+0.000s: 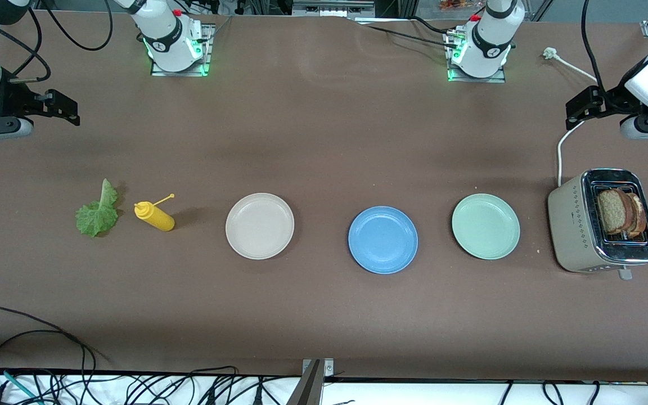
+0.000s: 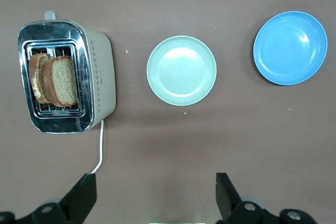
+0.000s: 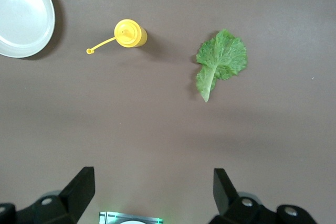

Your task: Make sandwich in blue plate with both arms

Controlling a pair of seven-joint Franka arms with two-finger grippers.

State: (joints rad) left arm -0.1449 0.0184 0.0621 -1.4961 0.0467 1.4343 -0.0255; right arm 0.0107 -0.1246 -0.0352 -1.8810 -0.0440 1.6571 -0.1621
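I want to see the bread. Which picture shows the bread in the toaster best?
The left wrist view: the bread slices stand large in the toaster slots, seen from above. The front view shows them smaller at the table's left-arm end. The right wrist view shows no bread.

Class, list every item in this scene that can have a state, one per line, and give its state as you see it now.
bread slices: two, standing in the toaster slots
toaster: loaded, upright
blue plate: empty
cream-white plate: empty
mint-green plate: empty
lettuce leaf: flat on table
yellow squeeze bottle: cap off its nozzle
left tool: open, empty, waiting
right tool: open, empty, waiting
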